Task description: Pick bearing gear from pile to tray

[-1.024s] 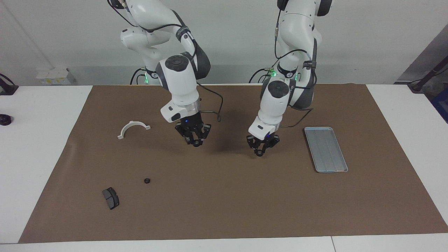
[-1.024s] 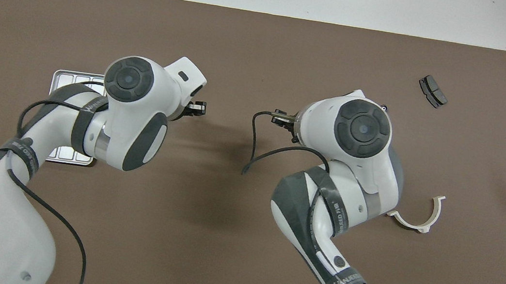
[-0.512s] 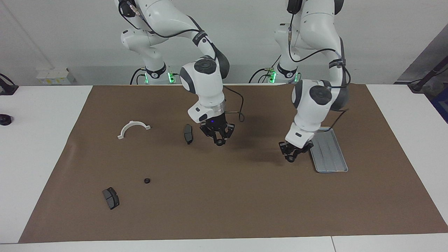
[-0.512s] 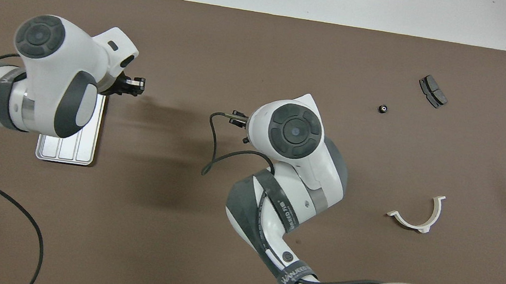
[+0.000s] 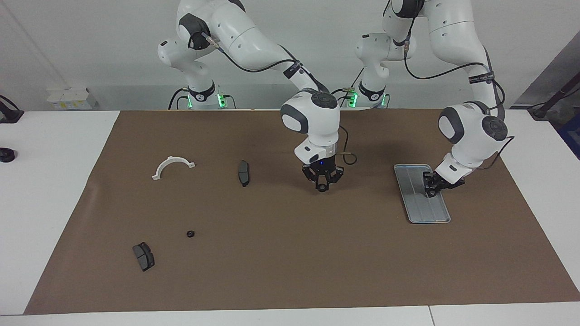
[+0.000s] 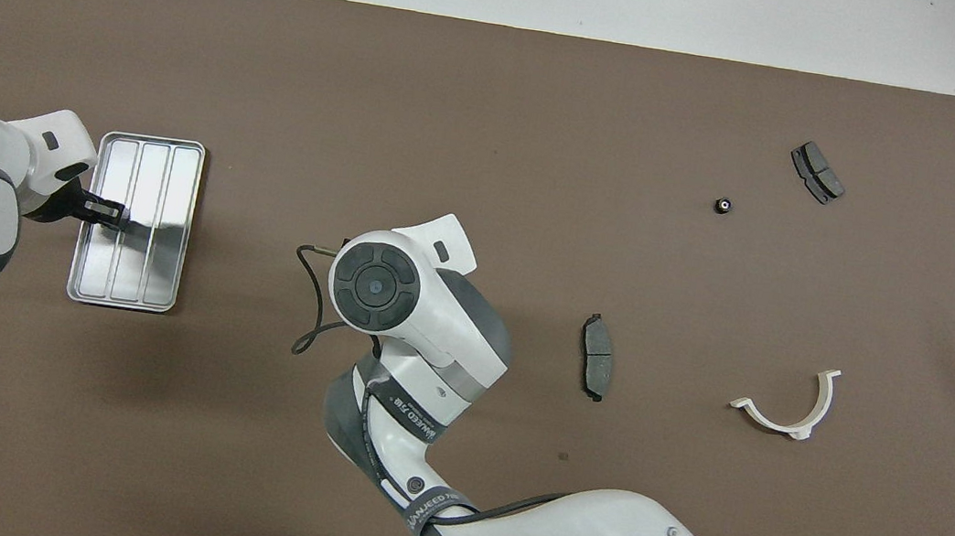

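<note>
Counts first: 1 tiny black gear (image 5: 190, 234), 2 dark grey brake pads, 1 white half-ring bracket (image 5: 172, 166), 1 silver tray (image 5: 417, 207), 2 arms, all on a brown mat (image 5: 290, 253).

Gear sits loose on mat toward right arm's end of table, w/ one brake pad (image 5: 143, 256) near it, a bit farther from robots. Second brake pad (image 5: 244, 173) lies nearer robots, beside bracket, between bracket and right gripper. Tray at left arm's end, well apart from gear; nothing can be made out lying in it.

Right gripper (image 5: 322, 186) hangs just over bare mat at mid-table, pointing straight down; its wrist hides it in overhead view. Can't tell how wide its fingers are or whether they hold anything. Left gripper (image 5: 431, 187) is over tray, low, about mid-length of it; in overhead view its tip (image 6: 105, 212) covers tray's ridged floor. Can't tell if fingers are shut or holding a part.

Vs 1 s ago: left gripper was over mat beside tray, now over tray itself. Right gripper has shifted toward left arm's end. Second brake pad was hidden by right gripper then, now shows. Gear, first pad, bracket, tray unmoved.
</note>
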